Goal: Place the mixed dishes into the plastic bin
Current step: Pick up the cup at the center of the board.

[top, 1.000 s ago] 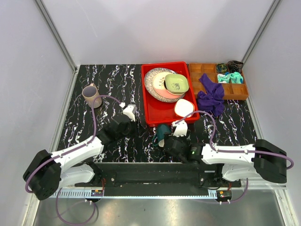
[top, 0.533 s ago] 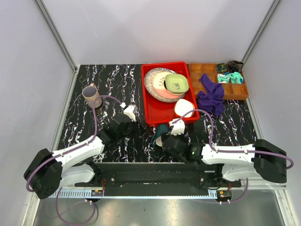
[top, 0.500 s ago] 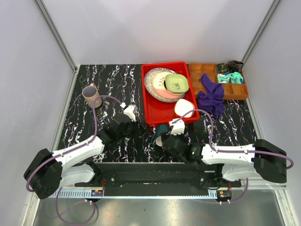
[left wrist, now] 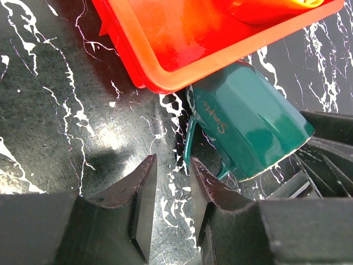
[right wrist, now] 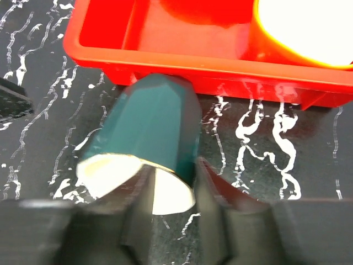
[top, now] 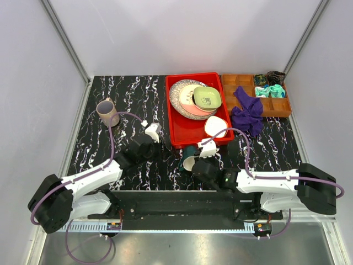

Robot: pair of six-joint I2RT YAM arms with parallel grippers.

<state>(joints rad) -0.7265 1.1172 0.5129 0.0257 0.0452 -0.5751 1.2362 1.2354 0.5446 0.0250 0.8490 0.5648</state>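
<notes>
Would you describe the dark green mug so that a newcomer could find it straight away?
Start at the red plastic bin in the middle of the black marbled table. Just outside its near left corner lies the dark green mug. Unlike the mauve cup standing upright far left, it lies on its side, cream mouth toward the arms, gold lettering on its wall.

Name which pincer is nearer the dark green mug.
Right. The right pincer straddles the rim of the dark green mug; the left pincer stands apart, on its handle side.
</notes>
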